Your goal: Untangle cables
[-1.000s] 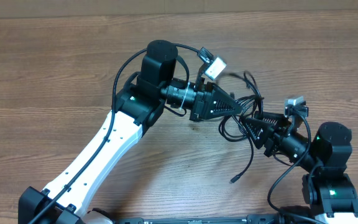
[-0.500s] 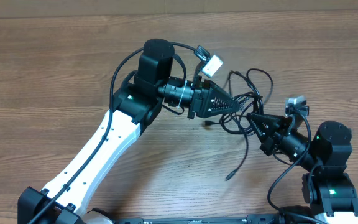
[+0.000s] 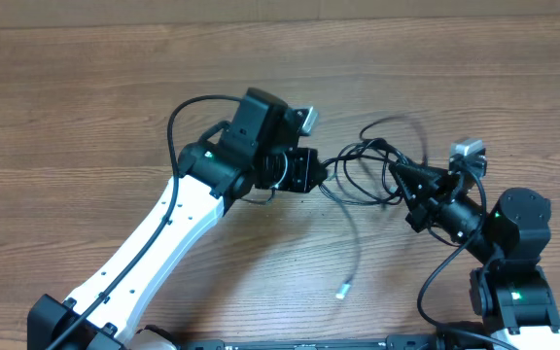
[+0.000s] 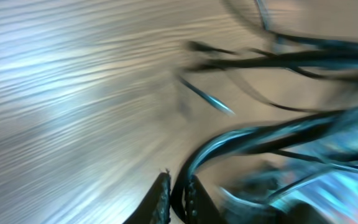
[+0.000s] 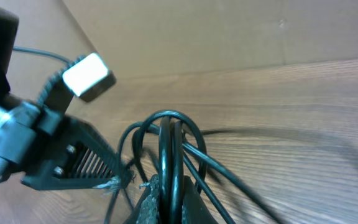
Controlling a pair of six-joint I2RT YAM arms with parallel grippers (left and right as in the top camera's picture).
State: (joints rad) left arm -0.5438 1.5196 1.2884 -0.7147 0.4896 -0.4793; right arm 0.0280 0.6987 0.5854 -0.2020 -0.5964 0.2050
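The black cables (image 3: 363, 167) bunch between both grippers. The left gripper (image 4: 178, 188) pinches them shut at their 9 o'clock side. The right gripper (image 5: 169, 186) pinches them at 3 o'clock. One plug end (image 3: 343, 289) sits at 6 o'clock.

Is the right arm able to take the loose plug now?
Probably not yet: the jaws of the right arm are shut on the cables, though nothing blocks the plug.

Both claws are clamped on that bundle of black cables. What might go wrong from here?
The left gripper and right gripper both grip the cables, so pulling apart may tighten the loops between them rather than free them. The thin cords might also slip from the shut jaws. The loose plug could snag.
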